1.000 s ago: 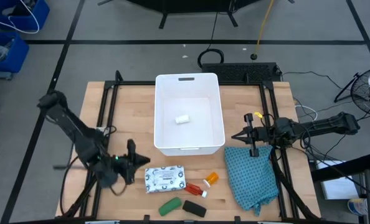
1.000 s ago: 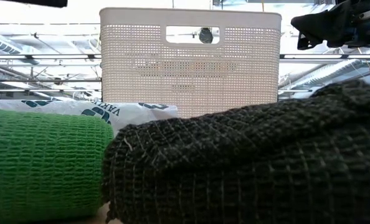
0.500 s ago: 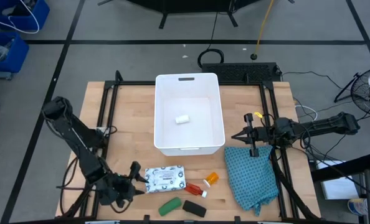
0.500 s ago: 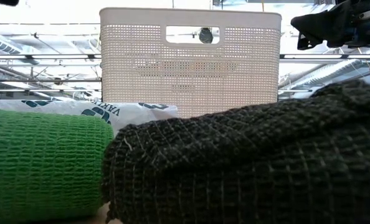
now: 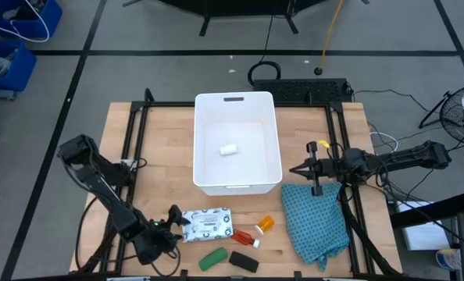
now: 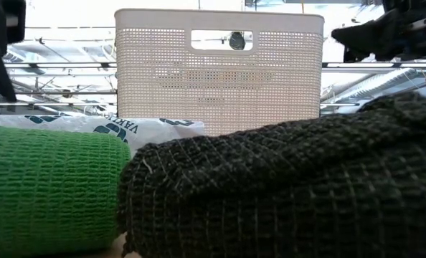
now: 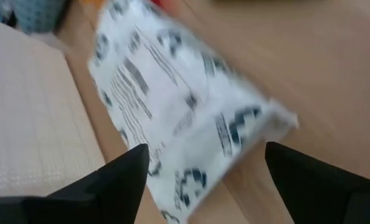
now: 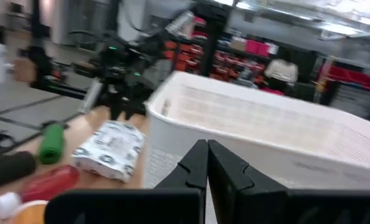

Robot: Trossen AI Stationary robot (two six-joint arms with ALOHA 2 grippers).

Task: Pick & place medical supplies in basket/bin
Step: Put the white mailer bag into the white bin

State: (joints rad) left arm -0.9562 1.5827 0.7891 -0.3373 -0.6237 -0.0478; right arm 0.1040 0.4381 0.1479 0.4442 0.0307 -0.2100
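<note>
While spread, left claw [image 5: 174, 224] beside packet [image 5: 207, 225]

small cylinder [image 5: 229, 149] in tub [image 5: 207, 181]; packet [image 5: 207, 225] in front.

Overhead and low views share basket [image 5: 237, 148].

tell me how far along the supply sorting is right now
Done: one small white cylinder lies in the white bin.

In hand: nothing is gripped. The left tool is open at the near left, fingers either side of the white printed packet.

Left: that packet, the orange vial, red tube, green roll and black roll. The right tool waits shut beside the bin.
</note>
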